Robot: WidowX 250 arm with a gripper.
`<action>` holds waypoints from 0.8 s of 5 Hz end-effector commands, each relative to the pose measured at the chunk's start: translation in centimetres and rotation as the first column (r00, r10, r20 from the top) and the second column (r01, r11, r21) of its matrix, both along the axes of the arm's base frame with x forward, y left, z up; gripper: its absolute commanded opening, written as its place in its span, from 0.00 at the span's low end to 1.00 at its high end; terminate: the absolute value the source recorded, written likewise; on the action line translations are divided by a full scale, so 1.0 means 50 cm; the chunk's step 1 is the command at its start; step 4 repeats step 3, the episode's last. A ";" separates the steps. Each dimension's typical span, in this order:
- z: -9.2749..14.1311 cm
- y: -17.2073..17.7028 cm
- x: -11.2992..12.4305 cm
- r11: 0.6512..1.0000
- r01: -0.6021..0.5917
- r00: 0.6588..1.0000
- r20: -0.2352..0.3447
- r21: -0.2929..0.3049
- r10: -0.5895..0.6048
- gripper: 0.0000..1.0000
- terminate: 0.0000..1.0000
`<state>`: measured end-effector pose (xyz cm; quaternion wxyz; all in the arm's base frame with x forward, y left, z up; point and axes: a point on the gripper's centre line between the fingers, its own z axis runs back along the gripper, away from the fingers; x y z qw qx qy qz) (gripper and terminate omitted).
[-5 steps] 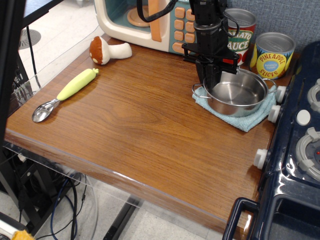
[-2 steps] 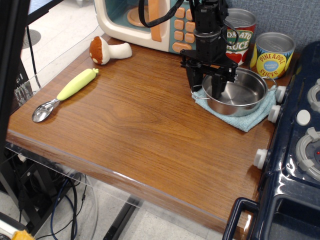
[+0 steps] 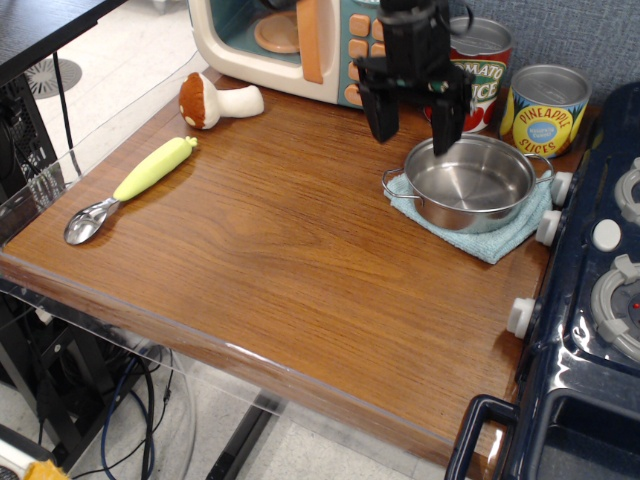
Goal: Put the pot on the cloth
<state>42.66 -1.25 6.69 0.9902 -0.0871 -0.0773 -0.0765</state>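
Observation:
The shiny steel pot [image 3: 472,184] with thin wire loop handles sits on the light blue cloth [image 3: 492,236] at the right of the wooden table, next to the toy stove. My black gripper [image 3: 414,128] hangs above the pot's left rim, apart from it. Its two fingers are spread wide and hold nothing.
Behind the pot stand a tomato sauce can [image 3: 480,70] and a pineapple slices can [image 3: 546,108]. A toy microwave [image 3: 290,45] is at the back. A toy mushroom [image 3: 212,100] and a green-handled scoop [image 3: 130,188] lie at the left. A dark blue toy stove [image 3: 600,290] borders the right.
My gripper has let go of the pot's left rim, opened wide and risen above it. The pot stays on the cloth.

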 end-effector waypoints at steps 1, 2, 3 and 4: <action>0.099 0.027 -0.025 1.000 0.002 0.992 0.127 -0.008 -0.001 1.00 0.00; 0.099 0.027 -0.025 1.000 0.002 0.992 0.127 -0.008 -0.001 1.00 0.00; 0.099 0.027 -0.025 1.000 0.002 0.992 0.127 -0.008 -0.001 1.00 1.00; 0.099 0.027 -0.025 1.000 0.002 0.992 0.127 -0.008 -0.001 1.00 1.00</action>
